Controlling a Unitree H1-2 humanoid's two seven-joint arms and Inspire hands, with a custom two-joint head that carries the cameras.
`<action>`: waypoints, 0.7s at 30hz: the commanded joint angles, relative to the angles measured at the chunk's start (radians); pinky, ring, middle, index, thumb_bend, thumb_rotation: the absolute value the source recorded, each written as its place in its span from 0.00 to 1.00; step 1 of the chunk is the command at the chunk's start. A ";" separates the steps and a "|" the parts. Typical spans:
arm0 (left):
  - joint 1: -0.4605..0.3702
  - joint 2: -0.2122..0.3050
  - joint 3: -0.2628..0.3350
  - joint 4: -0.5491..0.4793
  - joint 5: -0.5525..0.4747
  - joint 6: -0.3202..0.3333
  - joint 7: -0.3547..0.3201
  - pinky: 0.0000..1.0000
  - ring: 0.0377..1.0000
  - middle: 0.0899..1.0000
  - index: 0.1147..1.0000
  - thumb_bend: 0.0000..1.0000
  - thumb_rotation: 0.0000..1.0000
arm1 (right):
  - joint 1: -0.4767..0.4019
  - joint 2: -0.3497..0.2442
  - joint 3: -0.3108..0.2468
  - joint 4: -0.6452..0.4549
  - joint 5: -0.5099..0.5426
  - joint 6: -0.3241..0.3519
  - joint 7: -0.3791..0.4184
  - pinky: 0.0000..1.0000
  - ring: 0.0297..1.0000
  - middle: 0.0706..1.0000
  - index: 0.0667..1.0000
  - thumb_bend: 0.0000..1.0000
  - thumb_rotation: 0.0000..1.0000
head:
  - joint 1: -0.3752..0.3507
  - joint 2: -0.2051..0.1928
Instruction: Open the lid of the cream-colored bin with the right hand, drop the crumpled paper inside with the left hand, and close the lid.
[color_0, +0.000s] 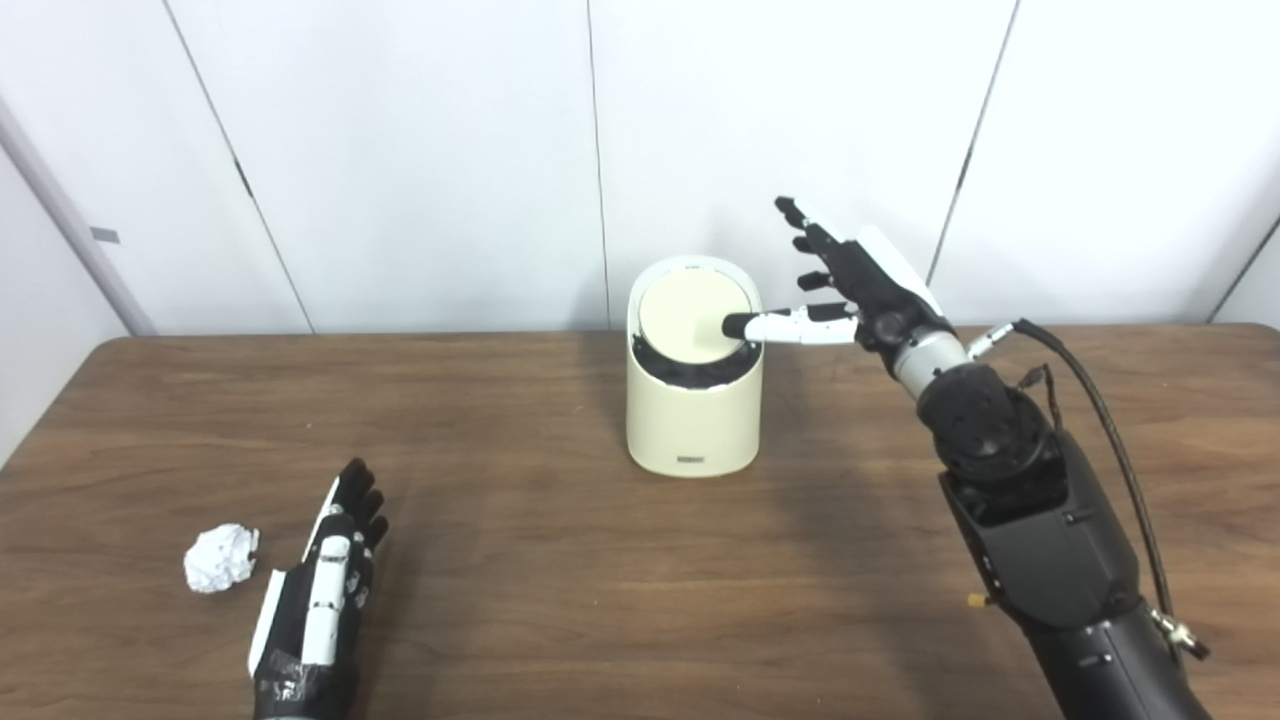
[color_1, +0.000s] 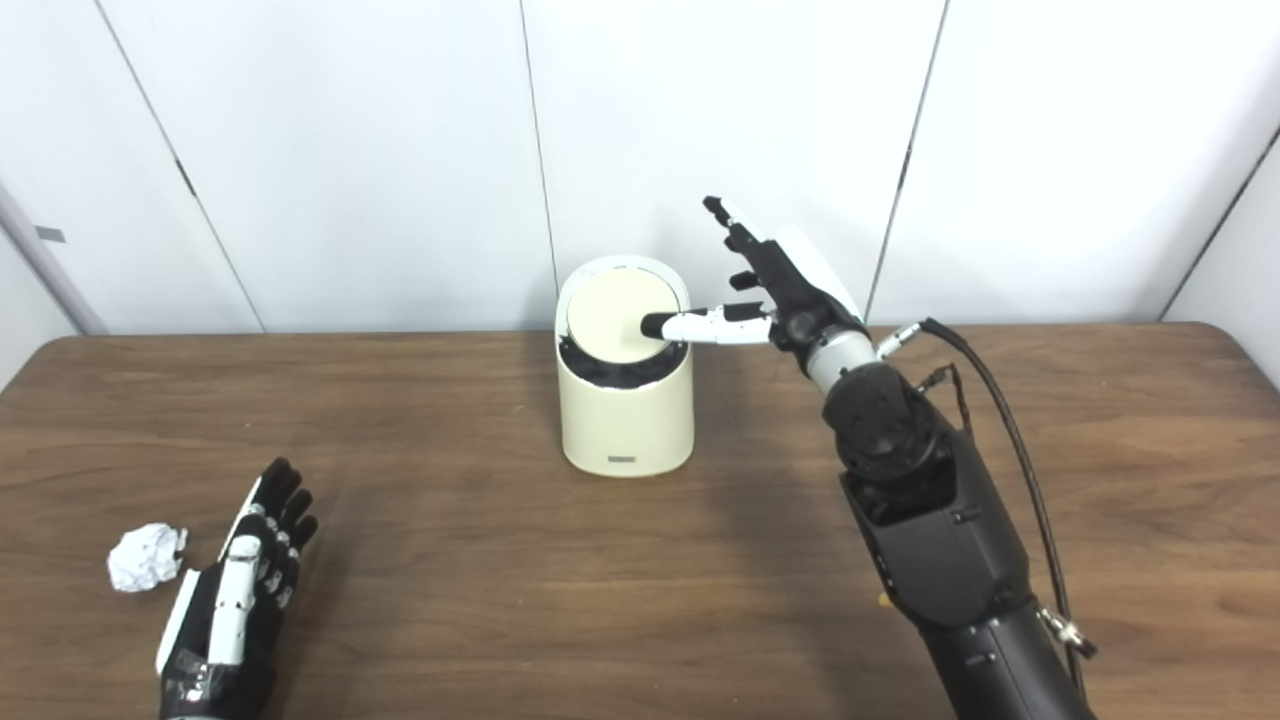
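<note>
We see black hands with white plates, the left hand (color_0: 320, 580) and right hand (color_0: 860, 290); a black cable (color_0: 1110, 440) runs along our right forearm.

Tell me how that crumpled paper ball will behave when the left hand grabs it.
The crumpled paper looks loosely wadded, so it is probably very light and will squash under the fingers. Lying free on the table beside the open left hand, it may skid or roll away if nudged.
</note>
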 joint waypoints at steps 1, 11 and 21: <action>0.016 -0.019 -0.013 0.028 0.008 -0.031 0.006 1.00 1.00 1.00 1.00 0.31 0.90 | -0.076 -0.021 0.002 -0.010 -0.013 -0.014 0.007 0.82 0.94 0.97 0.97 0.87 0.41 | -0.001 0.001; 0.019 -0.025 -0.014 0.031 0.010 -0.038 0.011 1.00 1.00 1.00 1.00 0.30 0.90 | -0.134 -0.022 0.013 0.024 -0.044 -0.003 0.052 0.84 0.95 0.99 1.00 0.84 0.39 | -0.002 0.006; 0.017 -0.026 -0.018 0.047 0.002 -0.053 0.003 1.00 1.00 1.00 1.00 0.31 0.89 | -0.179 -0.002 0.038 0.075 -0.102 -0.007 0.074 0.88 0.98 1.00 1.00 0.86 0.40 | -0.002 0.009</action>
